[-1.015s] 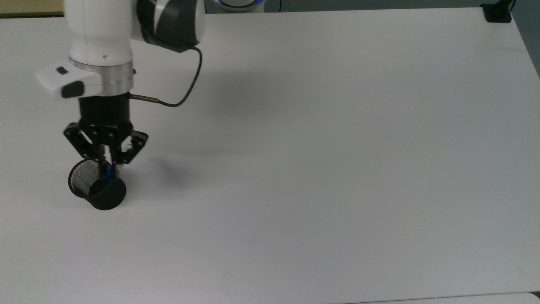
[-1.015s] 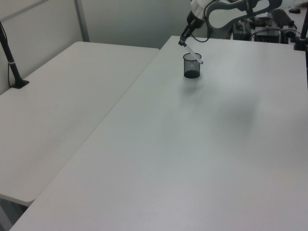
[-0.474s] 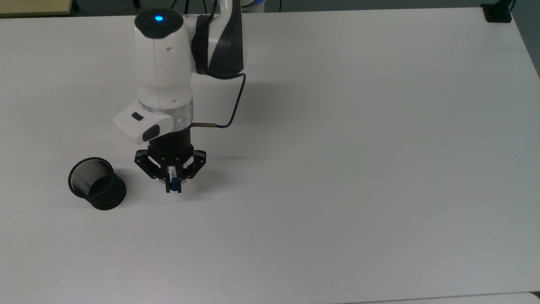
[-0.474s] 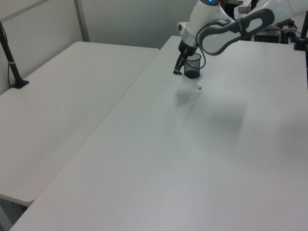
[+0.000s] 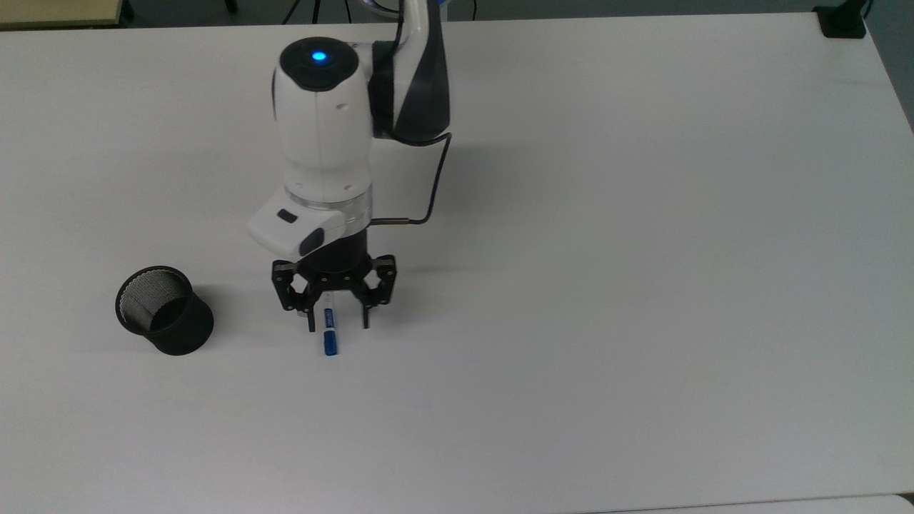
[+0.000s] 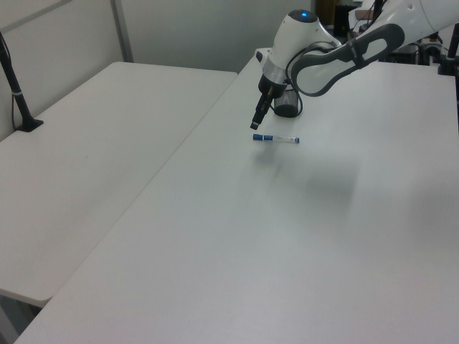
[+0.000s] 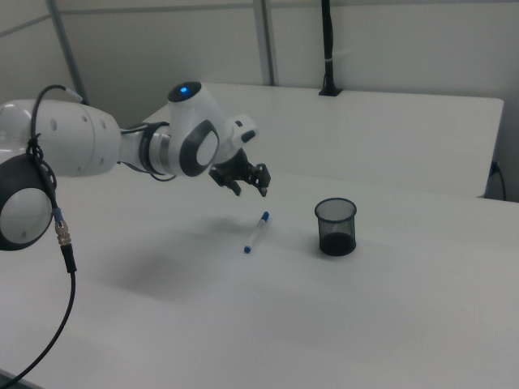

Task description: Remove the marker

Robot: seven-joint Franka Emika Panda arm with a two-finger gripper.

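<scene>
White-barrelled marker (image 5: 328,329) with bright blue cap and small blue print; black mesh cup (image 5: 163,320) with see-through woven wall; black gripper (image 5: 338,325) on a white and dark grey arm (image 5: 325,135) showing a blue light; plain white table (image 5: 643,285)

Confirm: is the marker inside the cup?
No, the marker lies flat on the table, apart from the cup.

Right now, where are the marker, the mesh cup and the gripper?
marker (image 5: 328,325), top view, on its white barrel near the blue cap.
mesh cup (image 5: 182,335), top view, on its outer wall.
gripper (image 5: 337,325), top view, midway between its open fingertips.
</scene>
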